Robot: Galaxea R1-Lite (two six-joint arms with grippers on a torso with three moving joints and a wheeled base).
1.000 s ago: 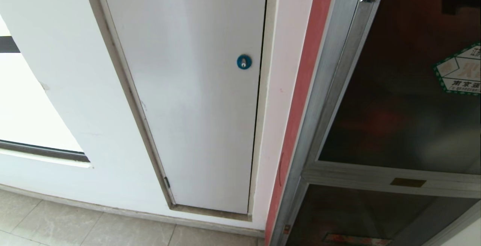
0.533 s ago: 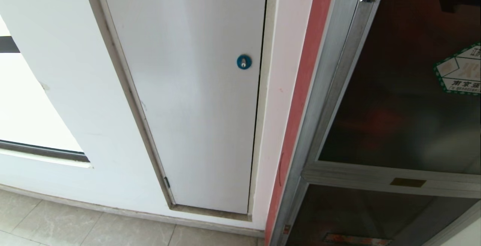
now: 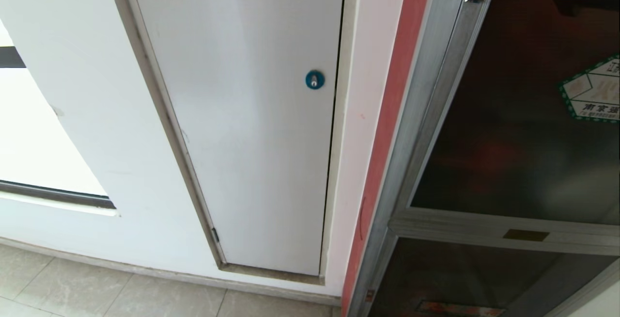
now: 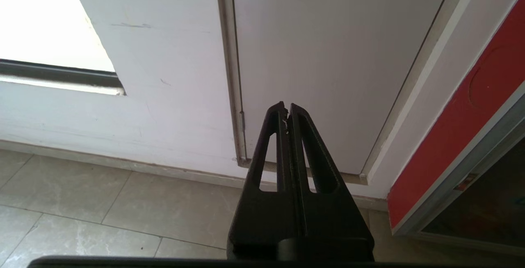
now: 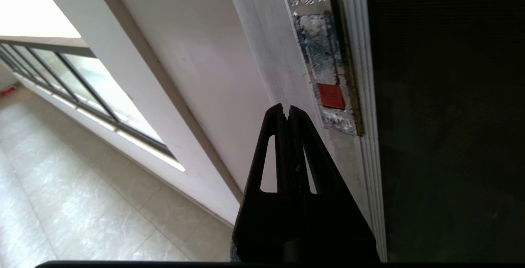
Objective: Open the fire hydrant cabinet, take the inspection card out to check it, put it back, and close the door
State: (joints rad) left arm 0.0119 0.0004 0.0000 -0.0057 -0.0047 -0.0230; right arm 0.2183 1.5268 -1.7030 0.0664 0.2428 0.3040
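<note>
Door [image 3: 523,113] of dark glass shut, beside white wall [image 3: 87,113] over tiled floor [image 3: 97,288]. Right gripper [image 5: 287,110] closed, empty, near red latch [image 5: 331,96]; left gripper [image 4: 286,108] closed, empty. Scene unchanged since earlier.

Pale, faintly veined floor tiles [image 3: 97,293] run along the bottom of the head view, lower left, split by thin grout lines. A low skirting strip [image 3: 145,273] meets them where the white wall [image 3: 87,113] comes down. At the lower right the cabinet's [image 3: 382,239] silver frame and red side strip drop to the floor's edge. Nothing loose shows on the tiles.
</note>
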